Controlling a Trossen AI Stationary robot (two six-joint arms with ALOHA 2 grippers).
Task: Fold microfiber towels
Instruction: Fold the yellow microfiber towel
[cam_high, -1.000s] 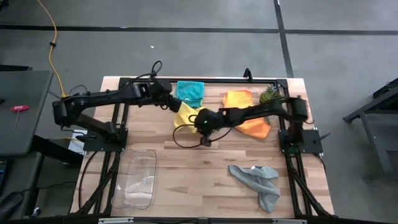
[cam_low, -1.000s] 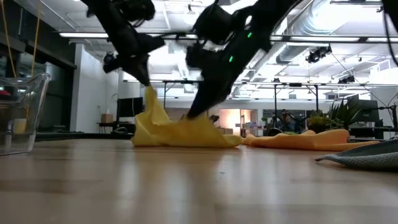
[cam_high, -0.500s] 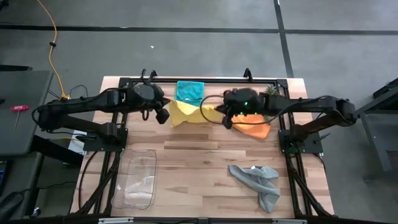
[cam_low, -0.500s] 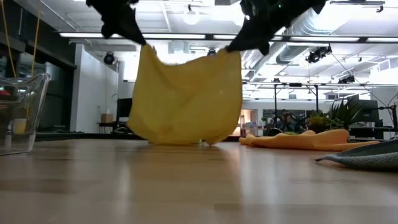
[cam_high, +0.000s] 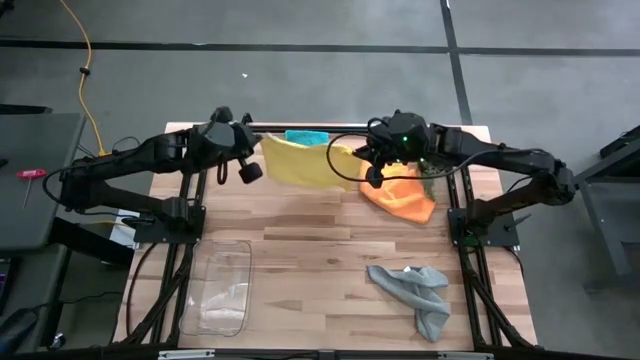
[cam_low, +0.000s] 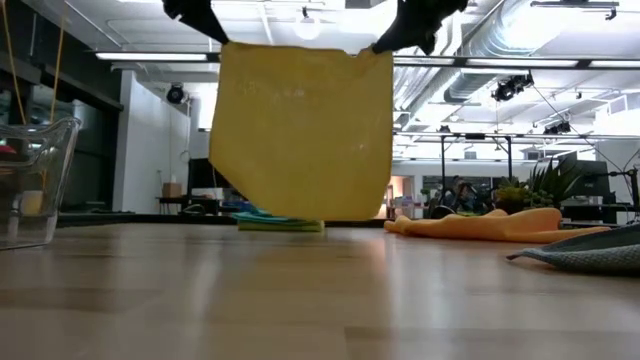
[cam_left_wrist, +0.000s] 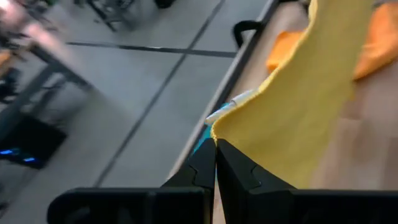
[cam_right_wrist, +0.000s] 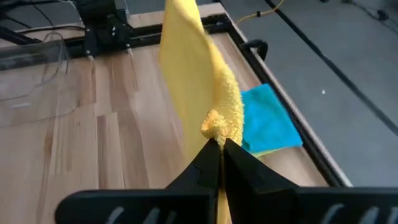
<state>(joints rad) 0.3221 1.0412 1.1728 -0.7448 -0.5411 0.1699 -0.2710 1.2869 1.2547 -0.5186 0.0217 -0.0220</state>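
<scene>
The yellow towel (cam_low: 303, 130) hangs spread between my two grippers above the table's far middle; it also shows in the high view (cam_high: 305, 162). My left gripper (cam_high: 258, 150) is shut on its left top corner, my right gripper (cam_high: 366, 162) on its right top corner. The teal towel (cam_right_wrist: 267, 121) lies on a lime green one (cam_low: 282, 224) at the far edge. The orange towel (cam_high: 405, 197) lies at far right. The grey towel (cam_high: 415, 295) lies crumpled near the front right. My left gripper pinches the yellow towel's left top corner (cam_left_wrist: 219, 129) between its two fingers. The towel hangs below, clear of the table. My right gripper pinches the right top corner (cam_right_wrist: 216, 124) between its two fingers, the cloth bunched there. The top edge runs nearly taut between the grippers.
A clear plastic tray (cam_high: 222, 290) stands at the near left. A small spiky green plant (cam_high: 432, 150) stands at the far right by the orange towel. Black frame rails (cam_high: 330, 130) run along the far edge and sides.
Both grippers have risen and drawn apart toward the far edge, the left toward the table's left, the right toward its right. The yellow towel, first heaped on the table, has been lifted clear and spread out flat, hanging as a sheet.
</scene>
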